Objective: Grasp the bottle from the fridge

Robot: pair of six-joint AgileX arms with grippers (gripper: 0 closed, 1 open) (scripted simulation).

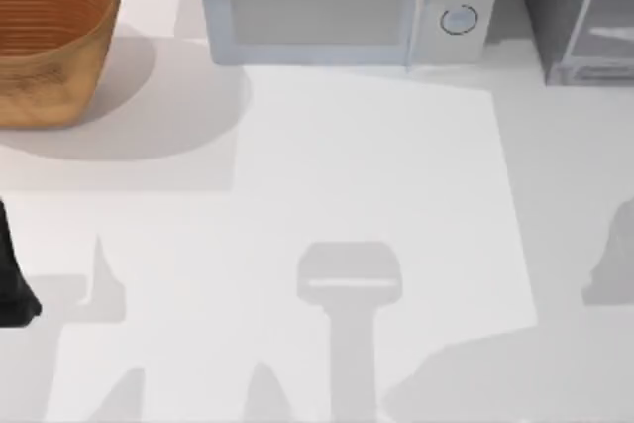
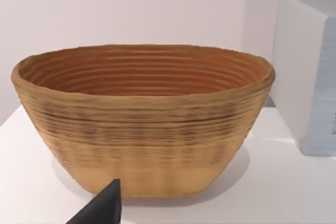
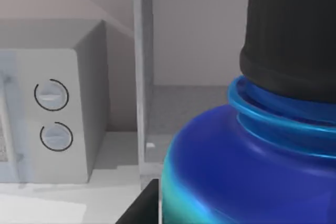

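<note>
Close-up, glossy ribbed bottle point(image 3: 236, 171), speckled fridge point(image 3: 184, 98)

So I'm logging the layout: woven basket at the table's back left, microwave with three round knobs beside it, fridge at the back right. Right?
One detail is off: the microwave has two round knobs, not three, as the top view shows. The woven basket is at the table's back left, and the fridge is at the back right.

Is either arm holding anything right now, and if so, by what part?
Yes, the right arm holds the bottle by its body. The blue bottle with its black cap looms right against the right wrist camera, with a finger against its side. The left tool faces the basket, touching nothing.
</note>
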